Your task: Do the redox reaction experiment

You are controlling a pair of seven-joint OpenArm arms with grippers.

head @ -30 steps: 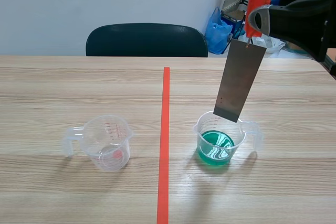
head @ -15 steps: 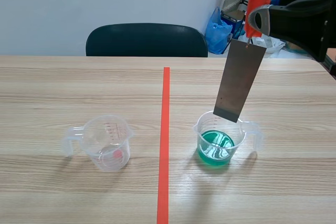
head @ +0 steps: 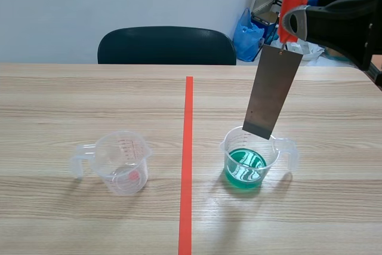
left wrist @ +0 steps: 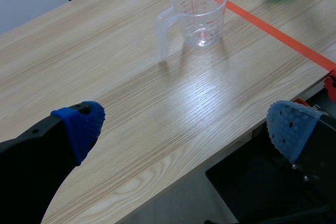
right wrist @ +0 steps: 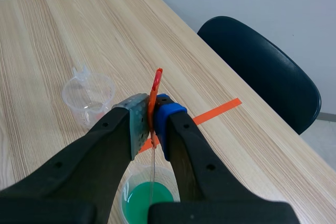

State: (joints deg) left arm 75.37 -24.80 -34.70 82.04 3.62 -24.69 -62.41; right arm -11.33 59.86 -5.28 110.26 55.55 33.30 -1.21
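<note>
A grey metal strip [head: 271, 92] hangs from a red clip [head: 291, 8] held in my right gripper [head: 293, 13], which is raised at the right. The strip's lower end hovers just above the rim of a clear beaker of green liquid [head: 246, 166]. In the right wrist view my gripper [right wrist: 152, 114] is shut on the red clip [right wrist: 156, 85], and the green beaker [right wrist: 148, 198] lies below it. An empty clear measuring beaker [head: 121, 162] stands left of the red tape line [head: 187, 147]. My left gripper [left wrist: 184, 124] is open near the table's edge, with the empty beaker [left wrist: 197, 17] well ahead of it.
A dark chair [head: 166, 46] stands behind the table's far edge. Blue bags and equipment [head: 256, 25] sit at the back right. The table's near edge [left wrist: 231, 145] runs under my left gripper, with dark floor below.
</note>
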